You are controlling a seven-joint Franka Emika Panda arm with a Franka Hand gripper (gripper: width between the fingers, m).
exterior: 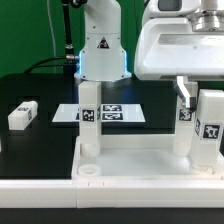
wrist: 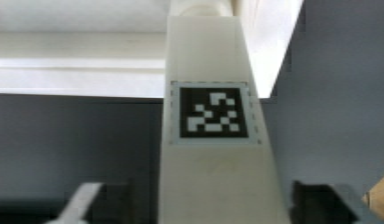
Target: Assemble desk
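Observation:
The white desk top [exterior: 130, 168] lies along the front of the table with its rim up. Three white legs stand upright on it: one at the exterior view's left [exterior: 87, 118], one further right [exterior: 185, 128], and one close to the exterior view's right edge [exterior: 211, 128]. My gripper [exterior: 205, 95] is closed on that last leg, and one dark finger [exterior: 186, 91] shows beside its top. In the wrist view the tagged leg [wrist: 214, 110] fills the middle between my gripper's [wrist: 203, 205] fingers [wrist: 79, 205]. The gripper is closed on the tagged leg.
A loose white leg [exterior: 22, 114] lies flat on the black table at the exterior view's left. The marker board [exterior: 112, 113] lies behind the desk top, in front of the robot base [exterior: 98, 50]. A green wall closes the back.

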